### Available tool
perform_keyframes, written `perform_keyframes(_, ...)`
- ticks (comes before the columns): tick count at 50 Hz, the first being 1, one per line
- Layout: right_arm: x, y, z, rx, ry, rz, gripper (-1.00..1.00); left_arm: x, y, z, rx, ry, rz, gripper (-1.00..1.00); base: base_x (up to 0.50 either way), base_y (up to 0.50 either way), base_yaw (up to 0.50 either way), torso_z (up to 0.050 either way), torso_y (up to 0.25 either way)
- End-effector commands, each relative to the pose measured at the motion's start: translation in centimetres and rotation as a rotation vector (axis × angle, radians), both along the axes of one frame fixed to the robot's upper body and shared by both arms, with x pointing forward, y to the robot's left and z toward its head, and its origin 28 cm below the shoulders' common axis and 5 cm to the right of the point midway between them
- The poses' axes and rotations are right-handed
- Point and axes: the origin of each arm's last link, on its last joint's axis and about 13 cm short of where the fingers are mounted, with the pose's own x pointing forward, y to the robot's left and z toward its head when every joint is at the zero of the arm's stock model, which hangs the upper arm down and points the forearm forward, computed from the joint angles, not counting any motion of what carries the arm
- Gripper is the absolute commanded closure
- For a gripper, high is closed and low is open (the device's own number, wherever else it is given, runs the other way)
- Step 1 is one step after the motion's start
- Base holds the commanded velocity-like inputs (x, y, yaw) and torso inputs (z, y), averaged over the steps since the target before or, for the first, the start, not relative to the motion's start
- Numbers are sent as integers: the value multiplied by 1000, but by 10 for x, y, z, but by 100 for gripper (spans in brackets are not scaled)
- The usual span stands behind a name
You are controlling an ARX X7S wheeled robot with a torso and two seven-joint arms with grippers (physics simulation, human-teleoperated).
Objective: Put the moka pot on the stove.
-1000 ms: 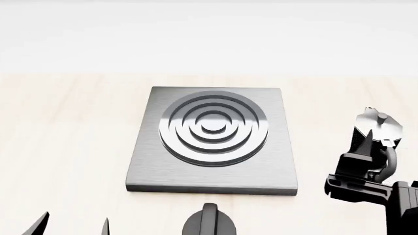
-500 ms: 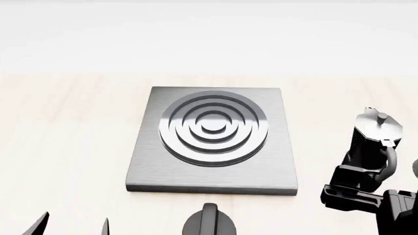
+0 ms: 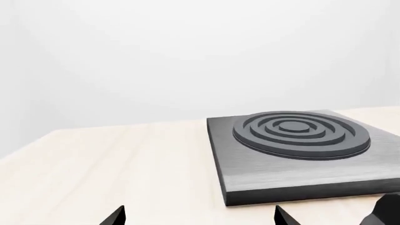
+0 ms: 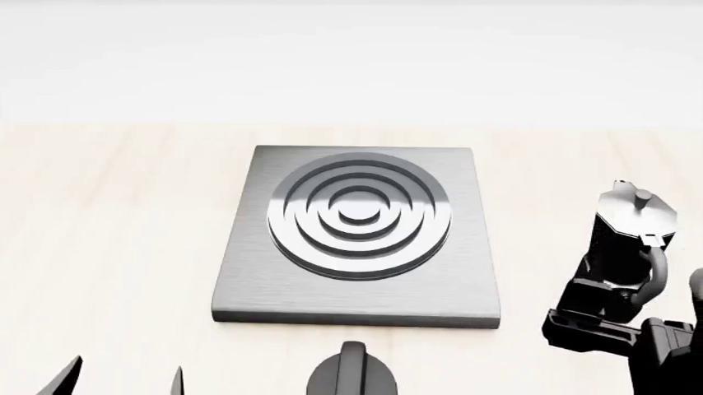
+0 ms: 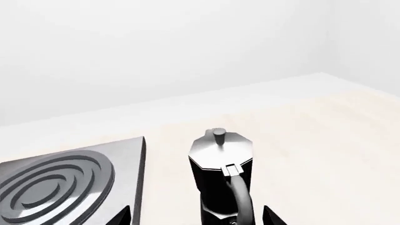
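Note:
The moka pot stands upright on the table to the right of the stove, apart from it. It is glossy black with a silvery lid and knob, and its handle faces my right gripper. My right gripper is open just behind the pot on the near side. Its fingertips are spread wide to either side of the pot's lower body without touching it. My left gripper is open and empty at the near left, in front of the stove's corner.
A short black round knob with a raised ridge sits just in front of the stove's near edge, also seen at the edge of the left wrist view as a dark shape. Light wooden tabletop surrounds the stove.
My right gripper has come down toward the table, to the level of the pot's lower body. The pot, stove and left gripper have not moved.

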Motion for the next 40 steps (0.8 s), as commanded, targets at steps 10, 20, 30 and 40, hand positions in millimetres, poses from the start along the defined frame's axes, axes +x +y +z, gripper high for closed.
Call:
perform_keyframes(10,25,-5,-8,3,23,-18,-100,0,0,0,-14,-9,8,-100,0,0,0,0,0)
perform_keyframes(20,21,-11,-9,4,32,-49,-100,0,0,0,-13,-9,8,-100,0,0,0,0,0)
perform_keyframes(30,22,-15,-12,14,37,-68,-100,0,0,0,-12,-9,8,-100,0,0,0,0,0)
perform_keyframes(40,23,-19,-11,51,20,-84,-100,0,0,0,-11,-9,7,-100,0,0,0,0,0)
